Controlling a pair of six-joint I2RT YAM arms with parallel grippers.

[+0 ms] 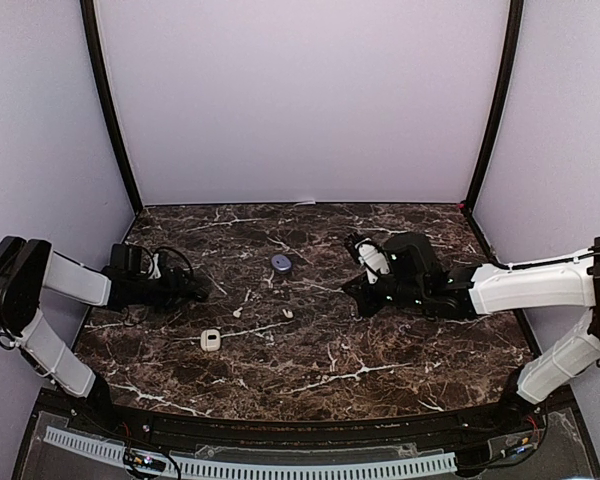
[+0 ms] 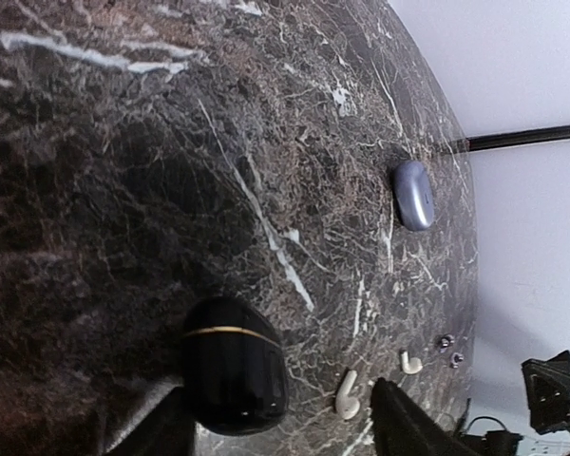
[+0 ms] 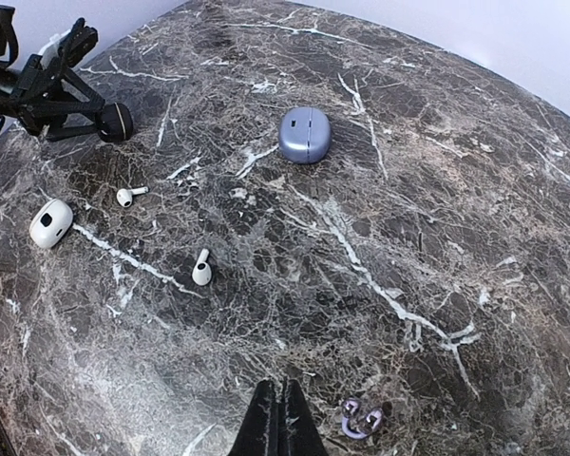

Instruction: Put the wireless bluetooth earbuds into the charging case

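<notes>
A black charging case [image 2: 233,366] with a gold band lies on the marble between the spread fingers of my left gripper [image 2: 280,429], close to one finger. It also shows in the right wrist view [image 3: 117,122]. Two white stemmed earbuds [image 3: 201,269] [image 3: 125,196] lie mid-table, apart from each other. Two small purple earbuds [image 3: 361,418] lie just right of my right gripper [image 3: 283,410], which is shut and empty. A lavender case [image 3: 305,134] lies closed at the back, and a white case [image 3: 50,223] lies near the front left.
The dark marble table [image 1: 380,370] is walled by white panels with black corner posts [image 1: 110,110]. My left gripper [image 1: 198,291] is at the table's left and my right gripper [image 1: 352,293] right of centre. The lavender case [image 1: 281,262] and white case [image 1: 211,340] lie between them.
</notes>
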